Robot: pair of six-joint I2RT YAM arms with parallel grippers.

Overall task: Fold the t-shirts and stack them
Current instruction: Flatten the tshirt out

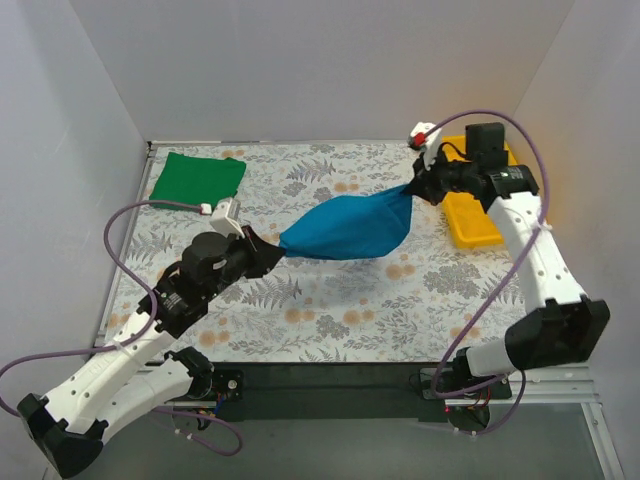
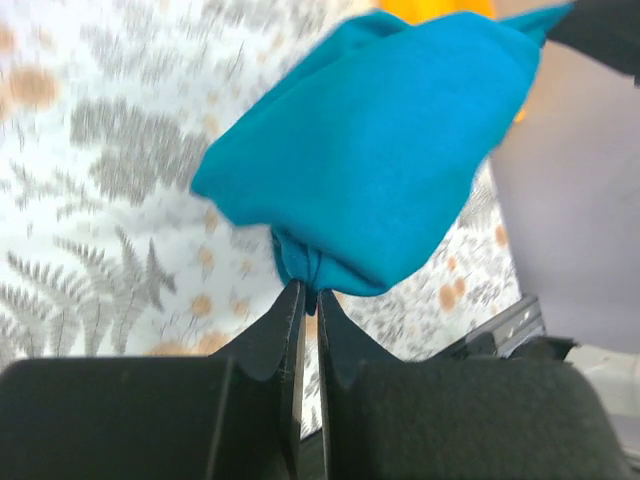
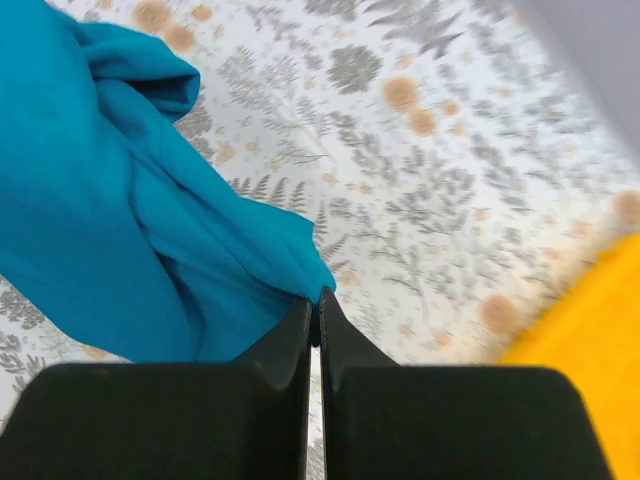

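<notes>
Left fingers (image 1: 268, 254), on the arm reaching in from the lower left of the overhead view, are pressed together on one bunched end of the teal-blue t-shirt (image 1: 345, 228). The left wrist camera shows the two dark left fingers (image 2: 293, 320) closed tip to tip, with a gathered twist of the teal-blue t-shirt (image 2: 370, 150) pinched between them and the rest of the cloth fanning out beyond.

Behind them, in the far left corner of the floral-patterned worktop (image 1: 330, 310), the green t-shirt (image 1: 197, 180) lies flat as a neat folded rectangle, well apart from the teal one.

Across the middle of the worktop the teal-blue t-shirt hangs between the two arms like a slack hammock, narrow at each end and fuller in the middle. Whether its lowest part touches the worktop cannot be told.

Right fingers (image 1: 418, 188), on the arm coming up from the lower right, are clamped on the shirt's other end. The right wrist camera shows the right fingers (image 3: 297, 325) shut on a small corner of the teal-blue t-shirt (image 3: 90, 200), which spreads away to the left in loose folds.

At the far right edge sits a yellow tray (image 1: 470, 220), just beside the right fingers and partly covered by the arm; its blurred corner (image 3: 590, 350) also shows in the right wrist view.
</notes>
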